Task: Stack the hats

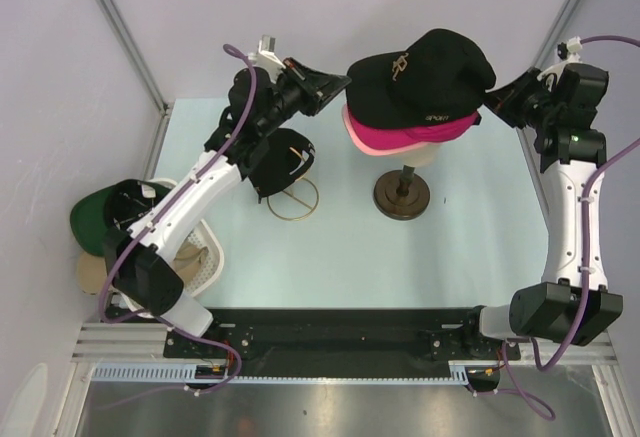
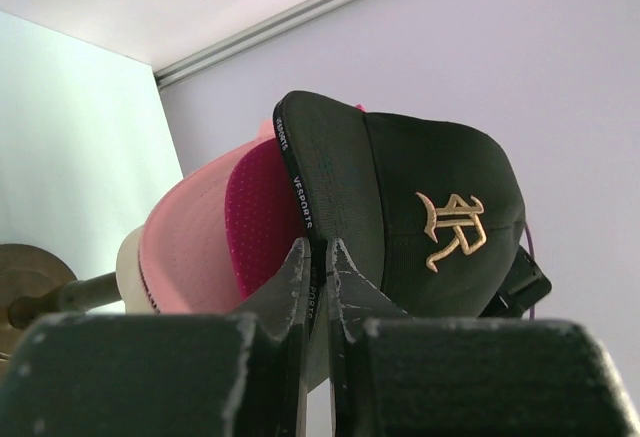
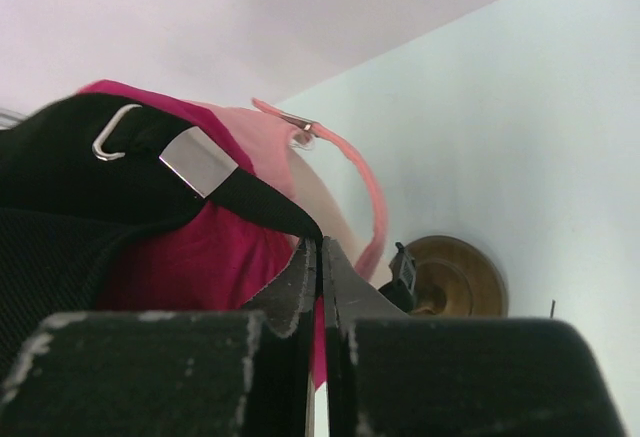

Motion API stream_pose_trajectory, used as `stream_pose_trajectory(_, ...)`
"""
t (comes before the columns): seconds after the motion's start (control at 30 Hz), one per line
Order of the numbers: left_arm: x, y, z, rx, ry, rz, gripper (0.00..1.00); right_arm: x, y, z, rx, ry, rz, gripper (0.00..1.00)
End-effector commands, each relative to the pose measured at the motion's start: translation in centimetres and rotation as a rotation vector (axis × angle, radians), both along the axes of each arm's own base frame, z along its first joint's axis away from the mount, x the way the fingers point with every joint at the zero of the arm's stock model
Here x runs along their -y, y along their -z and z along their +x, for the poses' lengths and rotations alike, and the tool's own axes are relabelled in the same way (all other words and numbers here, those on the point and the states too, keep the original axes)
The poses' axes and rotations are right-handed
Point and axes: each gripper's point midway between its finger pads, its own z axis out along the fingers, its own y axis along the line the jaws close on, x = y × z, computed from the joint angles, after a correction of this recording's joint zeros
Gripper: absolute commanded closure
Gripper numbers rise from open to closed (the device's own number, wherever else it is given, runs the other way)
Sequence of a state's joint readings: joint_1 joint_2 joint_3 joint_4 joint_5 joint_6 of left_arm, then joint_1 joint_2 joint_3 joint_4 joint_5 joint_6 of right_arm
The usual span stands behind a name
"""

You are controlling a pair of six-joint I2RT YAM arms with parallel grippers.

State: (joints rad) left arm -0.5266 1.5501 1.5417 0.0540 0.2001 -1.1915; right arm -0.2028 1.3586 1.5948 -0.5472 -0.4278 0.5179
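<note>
Caps sit stacked on the mannequin head [image 2: 128, 265]: the black cap with gold logo [image 1: 420, 72] is on top, the magenta cap [image 1: 400, 137] is under it, and the light pink cap [image 2: 185, 247] is lowest. The left pincer [image 2: 318, 252] is clenched on the black cap's brim, and the right pincer [image 3: 320, 242] is nipped shut on its back strap. A dark green cap [image 1: 95, 215] and a tan cap [image 1: 92, 275] lie beside the white mesh basket [image 1: 205, 262] at the left edge of the table [image 1: 450, 237].

A robot lab test cell. A pale blue table [image 1: 330, 247] is boxed in by plain white panels [image 1: 60, 77] on aluminium posts [image 1: 121, 27]. Two arms [image 1: 200, 182] are bolted to a black rail [image 1: 330, 322] along the near edge. Purple cables [image 1: 612, 39] trail loose, and a mannequin stand [image 1: 402, 194] sits mid-table.
</note>
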Motion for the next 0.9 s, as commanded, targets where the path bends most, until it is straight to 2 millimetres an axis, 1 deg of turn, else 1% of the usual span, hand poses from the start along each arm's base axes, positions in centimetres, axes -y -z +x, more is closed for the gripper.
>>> stream_pose_trajectory(0.0, -0.3, -0.9, 0.9, 0.078, -0.011, 0.061, 1.0, 3.0, 7.9, 0.6, -0.222, 0.087, -0.085, 1.0)
stream_pose_trajectory(0.03, -0.1, -0.8, 1.0, 0.081, -0.006, 0.068, 1.0, 3.0, 8.2, 0.8, -0.226, 0.086, -0.088, 1.0)
stream_pose_trajectory(0.07, 0.0, -0.6, 1.3, 0.087, -0.005, 0.083, 1.0, 3.0, 9.1, 0.9, -0.245, 0.083, -0.088, 1.0)
stream_pose_trajectory(0.1, 0.1, -0.1, 1.4, 0.073, -0.003, 0.099, 1.0, 3.1, 9.5, 1.0, -0.253, 0.085, -0.089, 1.0)
stream_pose_trajectory(0.13, 0.0, -0.3, 1.6, 0.088, -0.013, 0.108, 1.0, 3.1, 9.9, 1.0, -0.262, 0.082, -0.092, 1.0)
stream_pose_trajectory(0.17, -0.1, 0.7, 1.8, 0.06, -0.021, 0.136, 1.0, 3.1, 10.7, 1.0, -0.281, 0.079, -0.092, 1.0)
stream_pose_trajectory(0.2, -0.5, 1.5, 2.0, 0.034, -0.046, 0.162, 1.0, 3.0, 11.0, 0.9, -0.287, 0.076, -0.09, 1.0)
stream_pose_trajectory(0.27, -1.2, 2.5, 2.1, 0.018, -0.071, 0.21, 1.0, 2.8, 11.6, 0.8, -0.299, 0.067, -0.095, 1.0)
stream_pose_trajectory(0.3, -1.5, 2.8, 2.1, 0.013, -0.087, 0.221, 1.0, 2.6, 12.4, 0.5, -0.32, 0.063, -0.094, 1.0)
stream_pose_trajectory(0.33, -1.8, 3.4, 2.3, 0.004, -0.105, 0.24, 1.0, 2.6, 12.6, 0.4, -0.327, 0.059, -0.097, 1.0)
stream_pose_trajectory(0.37, -2.0, 3.7, 2.2, -0.003, -0.113, 0.248, 1.0, 2.5, 13.0, 0.3, -0.336, 0.054, -0.101, 1.0)
stream_pose_trajectory(0.4, -2.3, 3.6, 2.0, 0.0, -0.118, 0.248, 1.0, 2.3, 13.5, 0.0, -0.353, 0.048, -0.104, 1.0)
stream_pose_trajectory(0.43, -2.2, 4.2, 1.9, -0.008, -0.113, 0.252, 1.0, 2.4, 13.7, -0.2, -0.361, 0.048, -0.108, 1.0)
stream_pose_trajectory(0.5, -2.3, 4.1, 1.5, -0.005, -0.107, 0.25, 1.0, 2.3, 14.3, -0.8, -0.384, 0.041, -0.124, 1.0)
stream_pose_trajectory(0.53, -2.0, 4.3, 1.2, -0.001, -0.082, 0.253, 1.0, 2.3, 14.0, -1.1, -0.381, 0.038, -0.124, 1.0)
stream_pose_trajectory(0.6, -1.5, 3.2, 0.6, 0.055, -0.045, 0.229, 1.0, 1.8, 13.1, -1.3, -0.353, 0.019, -0.11, 1.0)
stream_pose_trajectory(0.63, -1.3, 2.9, 0.2, 0.078, -0.02, 0.222, 1.0, 1.7, 11.9, -1.6, -0.314, 0.012, -0.104, 0.91)
stream_pose_trajectory(0.67, -0.7, 2.1, -0.3, 0.113, 0.023, 0.203, 1.0, 0.9, 10.5, -1.4, -0.257, -0.031, -0.083, 0.83)
stream_pose_trajectory(0.7, -0.4, 2.0, -0.7, 0.121, 0.045, 0.205, 1.0, 0.5, 9.3, -1.4, -0.219, -0.042, -0.065, 0.72)
stream_pose_trajectory(0.73, -0.2, 1.1, -0.8, 0.159, 0.057, 0.192, 1.0, 0.0, 7.6, -1.8, -0.164, -0.071, -0.051, 0.66)
stream_pose_trajectory(0.77, 0.1, 0.6, -1.3, 0.182, 0.086, 0.185, 1.0, -0.1, 6.2, -1.7, -0.115, -0.078, -0.047, 0.61)
stream_pose_trajectory(0.8, 0.2, 0.3, -1.4, 0.199, 0.095, 0.189, 1.0, -0.2, 5.3, -1.9, -0.094, -0.076, -0.029, 0.52)
stream_pose_trajectory(0.83, 0.3, -0.2, -1.6, 0.217, 0.106, 0.189, 1.0, 0.0, 3.8, -2.2, -0.057, -0.071, -0.024, 0.48)
stream_pose_trajectory(0.87, 0.5, -0.5, -1.9, 0.229, 0.123, 0.191, 1.0, 0.2, 3.0, -2.2, -0.038, -0.063, -0.02, 0.45)
